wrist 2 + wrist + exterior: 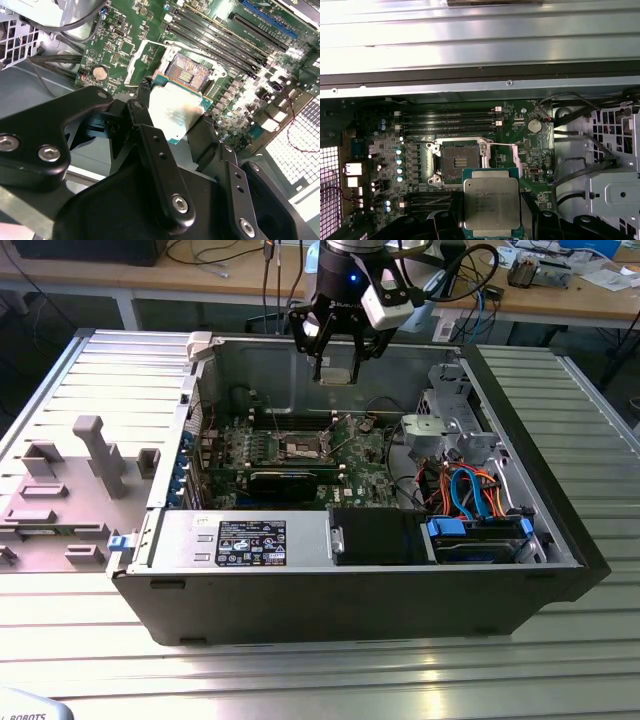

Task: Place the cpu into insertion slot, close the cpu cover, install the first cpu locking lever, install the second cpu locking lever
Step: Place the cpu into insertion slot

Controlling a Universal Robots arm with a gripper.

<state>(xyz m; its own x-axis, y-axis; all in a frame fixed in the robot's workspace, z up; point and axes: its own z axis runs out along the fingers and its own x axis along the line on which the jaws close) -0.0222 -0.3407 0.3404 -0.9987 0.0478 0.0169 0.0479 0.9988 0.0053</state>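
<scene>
Gripping the chip (491,200) by two opposite edges, my gripper (337,368) has its jaws clamped onto it, with the black fingers (451,220) pressing on the rim and the flat top left bare. I judge the chip to be light and stiff but delicate. The underside contacts should not be touched, and a tilt or a scrape on the way down could damage the fine contacts waiting below, so the edges are the right place to hold it and the squeeze needs to be only modest. The smooth metal lid looks slippery, another reason to stay on the rim. It is a small flat square with a pale silvery-grey cap, faint print across it, and a thin green border showing around the cap. In the exterior view it hangs in the air above the open computer case (560,530), well clear of the board. Below it in both wrist views lies the socket (460,161), a dark square with a bright rim, uncovered and vacant. The cover plate (135,60) seems swung back beside it, though I cannot tell exactly how it sits. Around the socket spreads the green circuit board (530,140) with its long black memory slots (447,122).
</scene>
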